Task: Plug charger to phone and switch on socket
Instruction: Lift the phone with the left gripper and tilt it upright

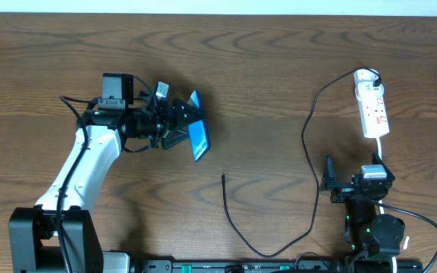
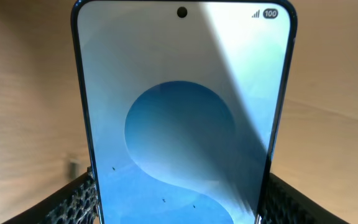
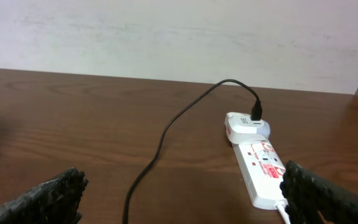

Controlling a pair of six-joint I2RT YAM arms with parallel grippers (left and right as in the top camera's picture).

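Wood-grain table, pale wall behind. Near front edge, centre: charger looping loose, tip lying bare on the wood, plugged into nothing. Front right: right gripper spread wide, empty, facing socket. Mid-left: left gripper pinching phone by its sides, tilted on edge, well apart from tip. Far right edge: socket, charger's other end plugged at its far end. Left to do: push tip into phone, flip switch; switch state unclear. Readable: "100" beside signal bars on phone; red print on socket too small.
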